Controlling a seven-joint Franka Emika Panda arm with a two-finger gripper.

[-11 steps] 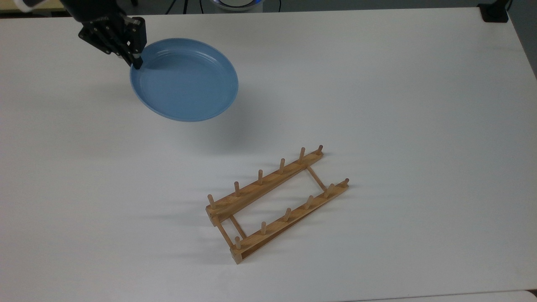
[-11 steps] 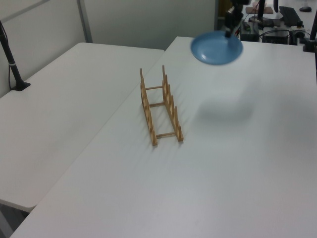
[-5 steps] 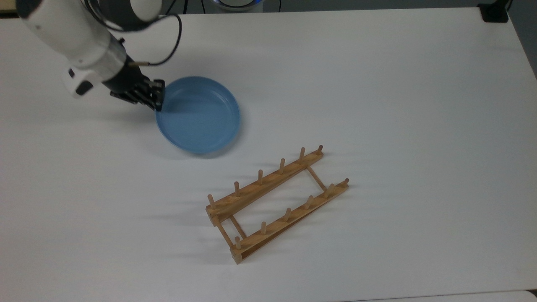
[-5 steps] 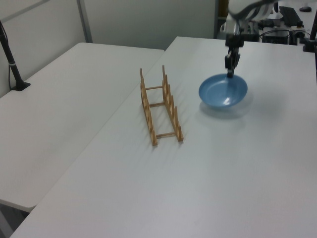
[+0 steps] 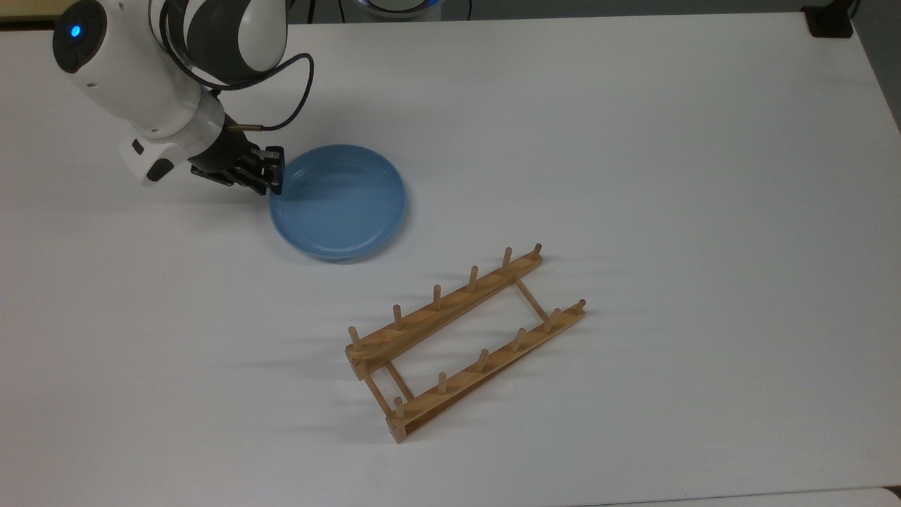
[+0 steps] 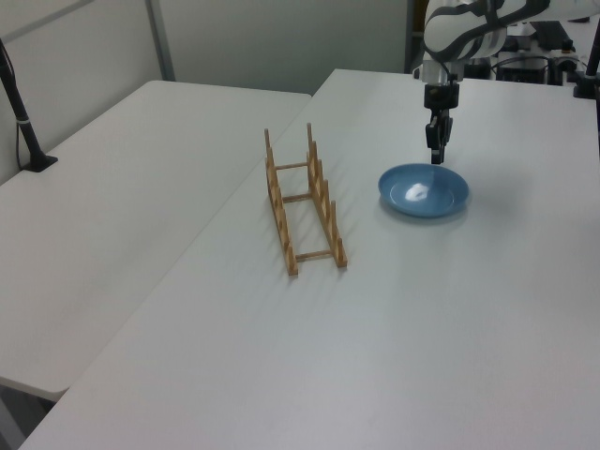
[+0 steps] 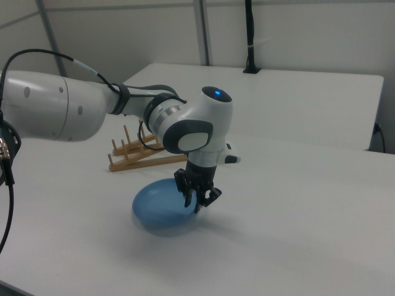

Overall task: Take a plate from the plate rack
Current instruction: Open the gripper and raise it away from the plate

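No legible text or labels.

White table (image 5: 633,141), blue plate (image 5: 338,202) flat on it, wooden plate rack (image 5: 464,341) resting nearby, apart from the plate

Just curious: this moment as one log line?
round light-blue plate: on white table | gripper: open at rim | wooden rack: apart

Top view looks down on tabletop (image 5: 633,141); left & right views oblique, adjacent sides, all share plate rack (image 5: 464,341)
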